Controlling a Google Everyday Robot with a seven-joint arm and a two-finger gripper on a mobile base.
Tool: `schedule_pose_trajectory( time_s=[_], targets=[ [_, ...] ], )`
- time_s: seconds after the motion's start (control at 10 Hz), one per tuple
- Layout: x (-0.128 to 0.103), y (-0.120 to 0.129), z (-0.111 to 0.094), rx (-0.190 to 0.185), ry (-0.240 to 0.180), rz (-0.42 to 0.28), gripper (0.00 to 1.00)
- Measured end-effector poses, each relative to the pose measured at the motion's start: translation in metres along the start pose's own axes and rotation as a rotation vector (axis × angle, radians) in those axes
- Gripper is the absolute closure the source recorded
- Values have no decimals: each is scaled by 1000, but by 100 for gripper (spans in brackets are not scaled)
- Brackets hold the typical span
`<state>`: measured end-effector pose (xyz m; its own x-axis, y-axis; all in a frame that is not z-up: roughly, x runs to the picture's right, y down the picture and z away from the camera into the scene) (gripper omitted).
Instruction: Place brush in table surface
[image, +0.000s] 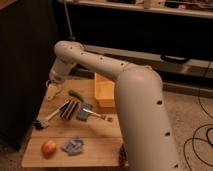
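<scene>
Claw (52, 90) spread wide above far-left table surface (96, 142) | brush (50, 117) lying on it | speckled floor (196, 117), dim room

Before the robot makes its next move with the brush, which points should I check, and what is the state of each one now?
1. Hand open: ok.
2. Hand close to the brush: not ok; it hangs over the far left corner of the table surface.
3. Brush lying on the table surface: ok.
4. Brush handle free of the striped block: cannot tell.
5. Orange bin apart from the brush: ok.
</scene>
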<state>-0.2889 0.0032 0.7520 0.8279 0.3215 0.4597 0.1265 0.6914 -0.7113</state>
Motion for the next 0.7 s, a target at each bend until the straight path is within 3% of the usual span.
schedule_pose_trajectory(
  time_s=[0.1,0.2,0.4,0.6,0.7],
  targets=[
    [3,1,6,-32,-17,-123,20],
    [8,3,14,-89,-49,-254,20],
    [15,5,23,-150,-107,-423,20],
    [20,6,28,-179,-145,-518,20],
    [19,7,27,-174,-135,-529,20]
  ],
)
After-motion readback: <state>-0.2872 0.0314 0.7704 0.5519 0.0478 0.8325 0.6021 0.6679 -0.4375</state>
